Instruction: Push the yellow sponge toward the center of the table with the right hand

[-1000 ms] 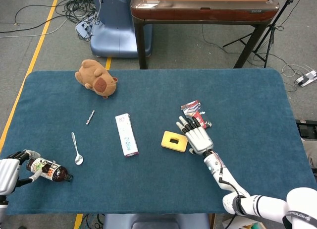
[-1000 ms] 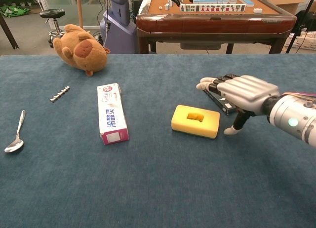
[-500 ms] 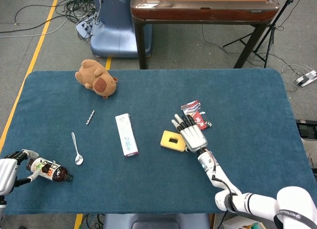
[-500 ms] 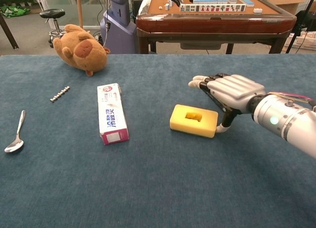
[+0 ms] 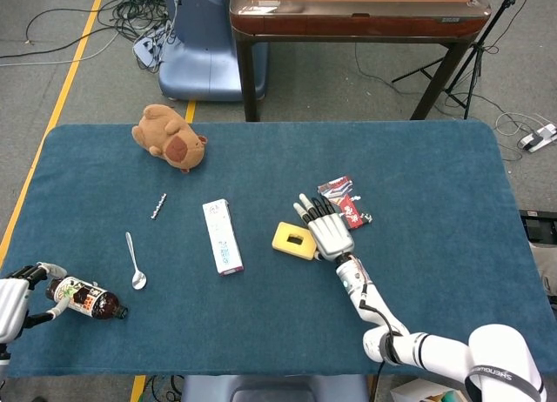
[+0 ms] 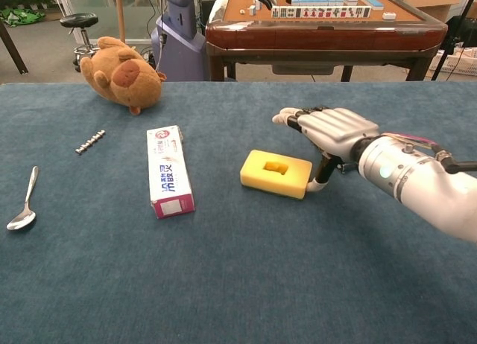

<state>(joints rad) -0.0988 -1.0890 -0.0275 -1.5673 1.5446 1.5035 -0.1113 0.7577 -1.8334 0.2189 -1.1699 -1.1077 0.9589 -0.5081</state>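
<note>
The yellow sponge (image 5: 293, 239) (image 6: 276, 173), with a rectangular hollow in its top, lies flat on the blue table (image 5: 435, 176) a little right of the middle. My right hand (image 5: 326, 231) (image 6: 328, 128) is at its right side, fingers stretched out and apart above the cloth. The thumb reaches down and touches the sponge's right edge. It holds nothing. My left hand (image 5: 10, 302) shows only in the head view, at the near left corner, with its fingers around the end of a dark bottle (image 5: 85, 299) held up above the table.
A white and pink toothpaste box (image 5: 223, 237) (image 6: 168, 170) lies left of the sponge. Further left are a spoon (image 5: 135, 263) (image 6: 22, 202) and a small metal bit (image 5: 157, 206) (image 6: 89, 141). A brown plush (image 5: 170, 137) (image 6: 123, 74) sits far left. A snack packet (image 5: 342, 197) lies behind my right hand.
My right hand has moved left with its thumb against the sponge, and the sponge has slid left toward the toothpaste box. The left hand and bottle have not moved.
</note>
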